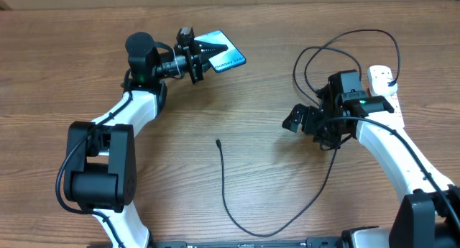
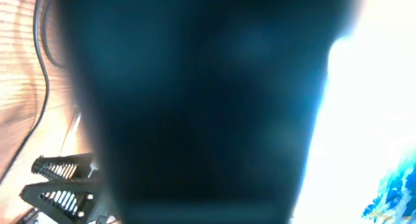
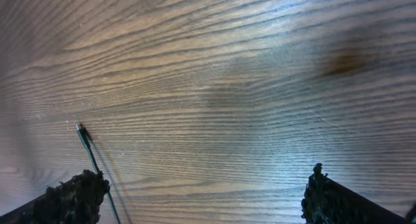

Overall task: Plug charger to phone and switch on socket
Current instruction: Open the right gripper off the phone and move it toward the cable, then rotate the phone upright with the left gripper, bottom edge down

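Tip of the charger (image 1: 218,141) lies loose on the counter (image 1: 172,172) between the arms, cable running back toward the robot, off to the left of the right tool (image 1: 291,120), which stands released; phone (image 1: 224,54) sits at the left tool (image 1: 201,57), whose grip is shut on it.

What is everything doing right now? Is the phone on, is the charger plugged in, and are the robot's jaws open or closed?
phone: screen lit, no cable in it.
charger: tip lying loose, not in the phone.
socket: partly hidden; cannot tell if it is switched on.
left gripper: jaws at the phone's end, shut on it.
right gripper: jaws wide open, holding nothing.
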